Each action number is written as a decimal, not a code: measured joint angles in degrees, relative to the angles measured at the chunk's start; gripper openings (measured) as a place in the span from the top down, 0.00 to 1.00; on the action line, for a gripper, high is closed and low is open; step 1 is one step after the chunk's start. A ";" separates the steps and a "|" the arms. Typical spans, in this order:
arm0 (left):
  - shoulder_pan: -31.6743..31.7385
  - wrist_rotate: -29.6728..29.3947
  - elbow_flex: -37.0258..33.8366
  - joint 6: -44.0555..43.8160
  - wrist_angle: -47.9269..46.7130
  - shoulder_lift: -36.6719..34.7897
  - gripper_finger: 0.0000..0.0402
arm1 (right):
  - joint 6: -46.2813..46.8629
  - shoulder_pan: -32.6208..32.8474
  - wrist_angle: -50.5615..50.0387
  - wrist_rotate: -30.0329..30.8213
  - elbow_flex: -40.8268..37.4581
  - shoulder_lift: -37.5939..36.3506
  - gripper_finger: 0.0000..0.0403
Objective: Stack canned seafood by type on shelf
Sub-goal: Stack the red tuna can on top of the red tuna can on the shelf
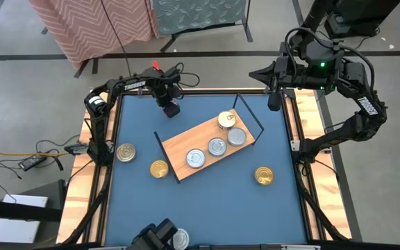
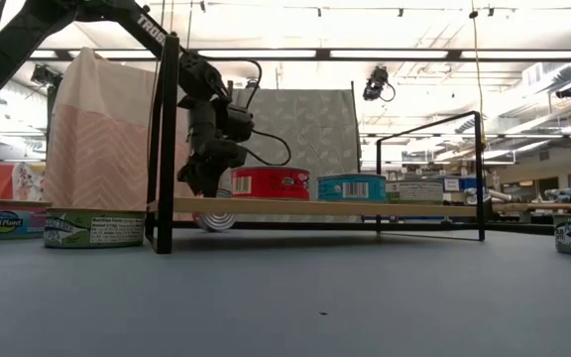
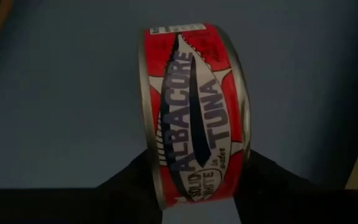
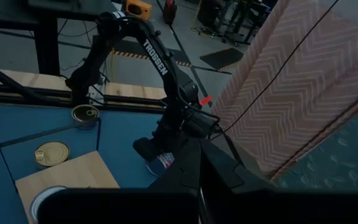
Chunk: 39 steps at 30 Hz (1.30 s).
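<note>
A red-labelled albacore tuna can [image 3: 194,112] stands on its edge on the blue table, just beyond the far side of the shelf [image 1: 186,149]. My left gripper [image 1: 171,105] points down over it and is closing on it. The light-wood shelf with black wire ends holds several silver-lidded cans [image 1: 217,146]. A gold-lidded can [image 1: 226,120] lies beside another at the shelf's right end. My right gripper [image 4: 197,183] is shut on nothing, raised above the table's far right corner. My left gripper is closing to pinch the red can by its two flat ends [image 3: 246,146], one finger [image 3: 129,180] on each. The fingers come from above, pointing down. The can stands on its curved side [image 2: 216,222] on the table, label toward the wrist camera.
Two gold-lidded cans [image 1: 126,152] [image 1: 159,169] lie on the table left of the shelf, and a third [image 1: 263,176] lies near its right end. Another can [image 1: 179,239] sits at the near edge. A wooden rim [image 1: 82,180] bounds the table.
</note>
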 joint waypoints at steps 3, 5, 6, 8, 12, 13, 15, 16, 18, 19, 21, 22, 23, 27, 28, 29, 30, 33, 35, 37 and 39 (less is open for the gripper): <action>-0.07 -0.49 0.01 -0.02 0.04 0.00 0.65 | 0.04 0.00 0.00 -0.25 0.00 0.00 0.97; -0.04 -0.46 0.02 -0.11 0.02 0.00 0.65 | 0.04 0.00 0.00 -0.25 0.00 0.00 0.97; -0.04 -0.44 0.02 -0.17 0.02 0.00 0.65 | 0.04 0.00 0.00 -0.26 0.00 0.00 0.97; -0.06 -0.50 0.01 -0.26 0.00 0.00 0.64 | 0.04 0.00 0.00 -0.25 0.00 0.00 0.97; -0.07 -0.60 0.00 -0.24 -0.21 -0.37 0.62 | 0.04 0.00 0.00 -0.27 0.00 0.00 0.97; -0.07 -0.66 -0.04 -0.24 -0.25 -0.67 0.62 | 0.02 0.00 0.00 -0.27 0.00 0.00 0.97; -0.07 -0.75 -0.07 -0.24 -0.22 -1.79 0.63 | 0.03 0.00 0.00 -0.27 0.00 0.00 0.97; -0.07 -0.71 0.02 -0.24 -0.33 -2.42 0.64 | 0.04 0.00 -0.02 -0.27 0.00 0.00 0.97; -0.07 -0.71 0.87 -0.24 -1.38 -3.49 0.64 | 0.02 0.00 -0.02 -0.27 0.00 0.00 0.97; -0.07 -0.68 1.51 -0.24 -1.98 -4.12 0.65 | 0.02 0.00 -0.02 -0.27 0.00 0.00 0.97; -0.27 -0.53 3.01 -0.27 -2.48 -6.05 0.64 | 0.02 0.00 -0.02 -0.27 0.00 0.00 0.97; -0.38 -0.50 3.85 -0.32 -2.49 -7.23 0.64 | 0.02 0.00 -0.02 -0.27 0.00 0.00 0.97; -0.54 -0.42 4.67 -0.50 -2.48 -8.45 0.63 | 0.02 0.00 -0.02 -0.27 0.00 0.00 0.97; -2.17 -0.55 8.02 -1.74 -2.85 -13.92 0.63 | 0.02 0.00 -0.07 -0.27 0.00 0.00 0.97; -2.75 -0.54 8.76 -1.89 -2.77 -15.48 0.63 | 0.05 0.00 -0.07 -0.27 0.00 0.00 0.97; -3.54 -0.56 9.51 -1.96 -2.75 -17.10 0.64 | 0.18 -0.02 -0.07 -0.27 0.00 0.00 0.97; -4.42 -0.58 10.22 -2.13 -2.68 -18.75 0.64 | 0.25 0.00 -0.07 -0.27 0.00 0.00 0.97; -8.03 -1.73 11.91 -3.99 -2.39 -23.08 0.64 | 0.39 0.00 -0.09 -0.29 0.00 0.00 0.97; -11.03 -1.97 12.96 -6.34 -1.60 -25.59 0.64 | 0.42 -0.02 -0.09 -0.93 0.00 0.02 0.97; -14.33 -1.95 13.94 -9.00 -0.18 -28.00 0.64 | 0.42 -0.02 -0.03 -3.01 0.00 0.16 0.97; -17.90 -2.05 15.09 -11.32 1.72 -29.61 0.64 | 0.17 -0.15 0.02 -6.65 0.00 0.62 0.97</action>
